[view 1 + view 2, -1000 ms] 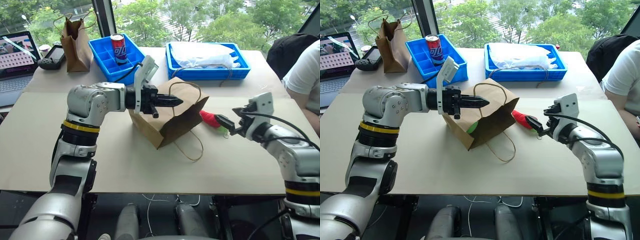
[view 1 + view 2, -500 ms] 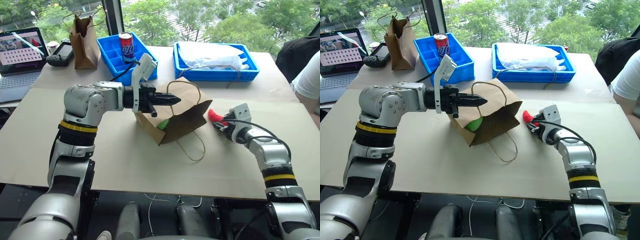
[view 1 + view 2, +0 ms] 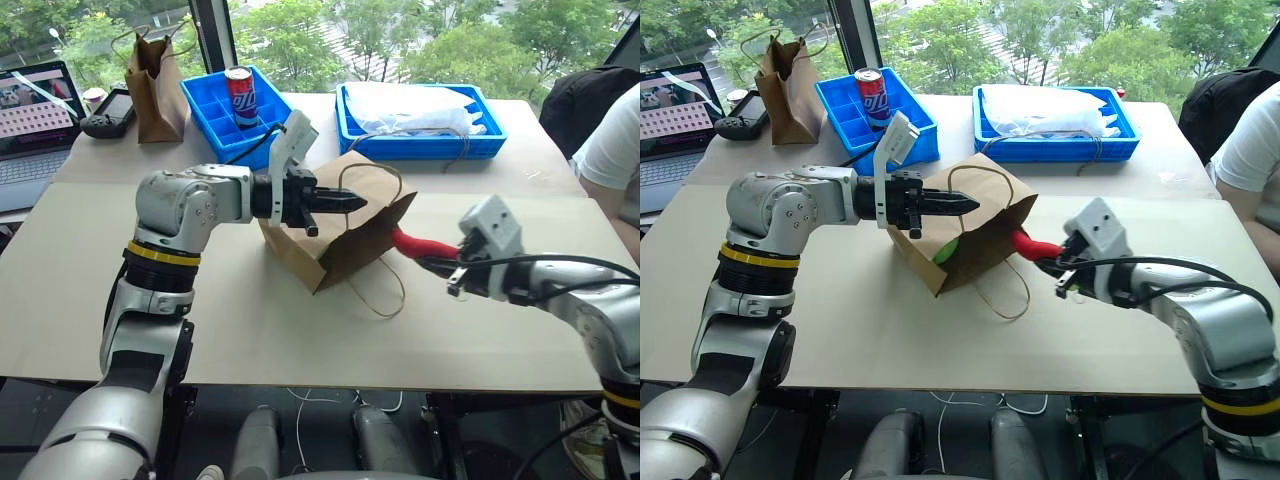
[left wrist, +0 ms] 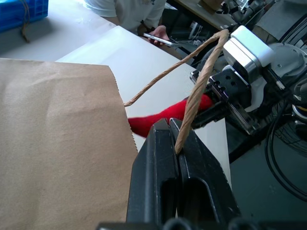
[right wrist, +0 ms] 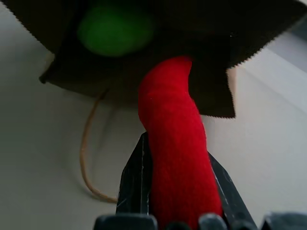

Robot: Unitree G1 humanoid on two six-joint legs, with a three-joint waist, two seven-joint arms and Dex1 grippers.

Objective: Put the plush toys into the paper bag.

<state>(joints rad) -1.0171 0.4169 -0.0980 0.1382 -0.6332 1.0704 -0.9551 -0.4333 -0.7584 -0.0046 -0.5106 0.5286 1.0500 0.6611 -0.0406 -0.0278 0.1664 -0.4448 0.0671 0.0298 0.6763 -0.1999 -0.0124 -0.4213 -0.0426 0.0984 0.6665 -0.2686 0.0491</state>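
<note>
The paper bag [image 3: 340,235] lies on its side mid-table [image 3: 250,330], its mouth facing bare tabletop on the robot's right. Blue bins [image 3: 415,125] line the far edge by a window. The left gripper [image 3: 350,201], level, pinches the bag's handle [image 4: 199,91]. The right gripper [image 3: 432,262] clasps the red toy [image 3: 408,243] at the mouth; the green toy [image 3: 946,251] sits inside.

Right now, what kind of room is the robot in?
Probably an office or lab beside a big window: a laptop on the table, blue bins, a soda can, and trees outside.
</note>
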